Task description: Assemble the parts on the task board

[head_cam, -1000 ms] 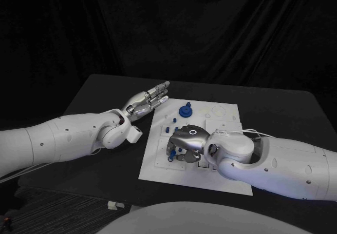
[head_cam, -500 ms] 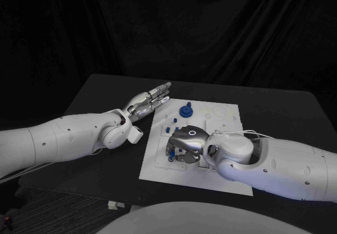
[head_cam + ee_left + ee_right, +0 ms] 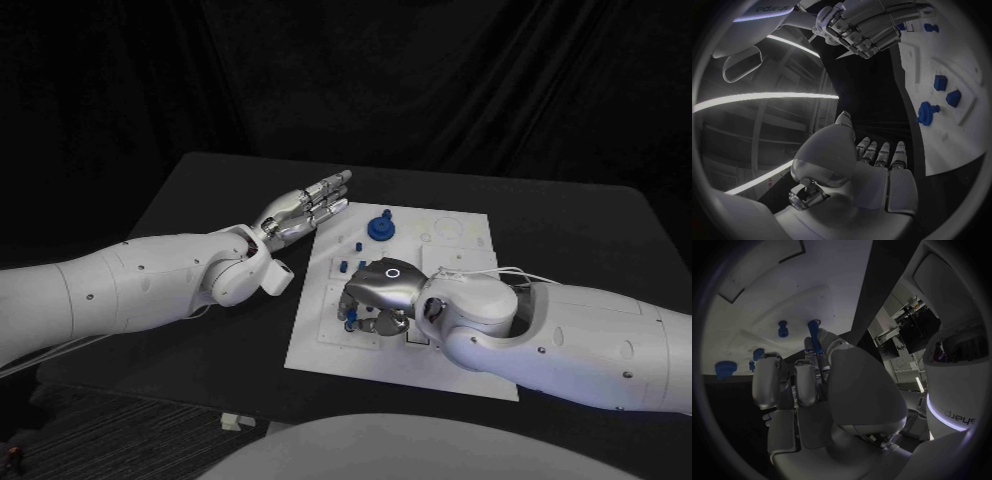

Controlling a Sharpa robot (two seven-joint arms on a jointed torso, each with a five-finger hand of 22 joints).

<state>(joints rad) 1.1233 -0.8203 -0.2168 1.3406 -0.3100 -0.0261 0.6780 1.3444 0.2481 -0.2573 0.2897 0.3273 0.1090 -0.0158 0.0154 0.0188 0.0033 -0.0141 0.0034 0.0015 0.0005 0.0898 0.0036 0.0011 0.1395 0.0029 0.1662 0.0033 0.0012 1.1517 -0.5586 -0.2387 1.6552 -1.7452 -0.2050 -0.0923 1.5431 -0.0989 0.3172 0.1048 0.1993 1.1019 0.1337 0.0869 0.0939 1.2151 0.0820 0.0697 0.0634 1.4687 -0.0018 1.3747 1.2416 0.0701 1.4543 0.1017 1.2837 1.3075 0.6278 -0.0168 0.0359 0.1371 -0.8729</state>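
— What is recorded on the task board (image 3: 447, 352)?
— It is laid in the middle of the black table (image 3: 188, 200). A round blue knob-shaped part (image 3: 381, 227) is stood near the board's far edge. Small blue pegs (image 3: 346, 265) are seated upright in the board near its left edge.

— And the right hand (image 3: 381, 290)?
— It is held low over the board's left half, fingers curled downward. In the right wrist view a slim blue peg (image 3: 816, 342) is seen at the fingertips (image 3: 809, 346), apparently pinched between them; the contact itself cannot be fully confirmed.

— The left hand (image 3: 300, 209)?
— It is raised over bare table just beyond the board's far left corner, palm open, fingers (image 3: 881, 152) extended side by side. Nothing is held.

— Anything further on the board?
— In the left wrist view, two small blocky blue parts (image 3: 947, 90) are noted beside the knob.
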